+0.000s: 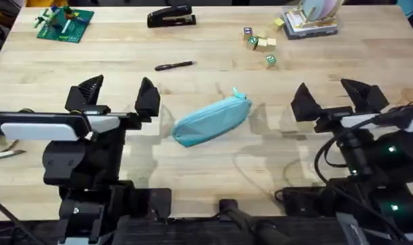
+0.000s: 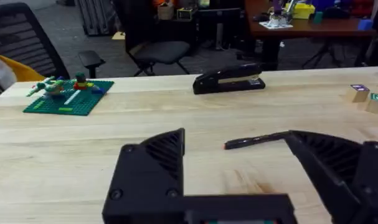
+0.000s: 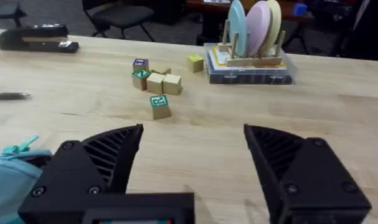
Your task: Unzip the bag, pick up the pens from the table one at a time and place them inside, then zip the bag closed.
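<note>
The teal bag [image 1: 211, 120] lies slanted in the middle of the table [image 1: 213, 170], zipped shut, its pull tab [image 1: 237, 94] at the far right end. A corner of the bag [image 3: 11, 171] and its tab show in the right wrist view. A slim black pen [image 1: 175, 65] lies beyond it, toward the back; the pen [image 2: 257, 141] also shows between the left fingers' line of sight. My left gripper [image 1: 118, 95] hovers open to the left of the bag, holding nothing. My right gripper [image 1: 339, 95] hovers open to its right, also holding nothing.
A black stapler [image 1: 171, 17] sits at the back centre. A green brick plate [image 1: 64, 24] with small figures lies back left. Wooden letter blocks [image 1: 260, 44] and a rack of plates [image 1: 311, 17] stand back right. A metal tool [image 1: 5, 154] lies at the left edge.
</note>
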Tool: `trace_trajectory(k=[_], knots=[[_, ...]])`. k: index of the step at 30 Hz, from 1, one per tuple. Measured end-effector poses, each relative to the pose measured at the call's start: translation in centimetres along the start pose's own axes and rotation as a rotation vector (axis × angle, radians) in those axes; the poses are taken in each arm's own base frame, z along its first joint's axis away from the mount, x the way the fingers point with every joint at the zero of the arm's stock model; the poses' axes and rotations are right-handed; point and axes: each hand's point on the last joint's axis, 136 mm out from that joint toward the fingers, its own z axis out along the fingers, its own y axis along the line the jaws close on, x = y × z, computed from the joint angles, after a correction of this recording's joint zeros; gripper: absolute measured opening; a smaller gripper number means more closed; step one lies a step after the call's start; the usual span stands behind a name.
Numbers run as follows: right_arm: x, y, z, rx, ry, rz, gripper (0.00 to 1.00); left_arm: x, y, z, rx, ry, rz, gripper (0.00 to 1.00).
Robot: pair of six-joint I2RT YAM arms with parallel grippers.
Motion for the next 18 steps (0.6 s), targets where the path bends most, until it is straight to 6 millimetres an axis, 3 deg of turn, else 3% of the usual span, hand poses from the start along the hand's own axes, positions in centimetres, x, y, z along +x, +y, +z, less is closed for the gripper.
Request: trace_trajectory(k=[10,14,18], knots=[[0.2,0.9,-0.8,-0.053,0.08,0.005,0.998,1.3,-0.3,-0.6,0.018,0.112,-0.001,0.994],[-0.7,1.0,-2.0,-0.065,0.123,0.009,0.998,-1.5,-0.3,-1.9,0.018,0.121,-0.001,0.994],[-3.7,1.1,-3.8,-0.073,0.121,0.008,0.998,-5.5,-0.2,-3.7,0.018,0.106,-0.015,0.994]])
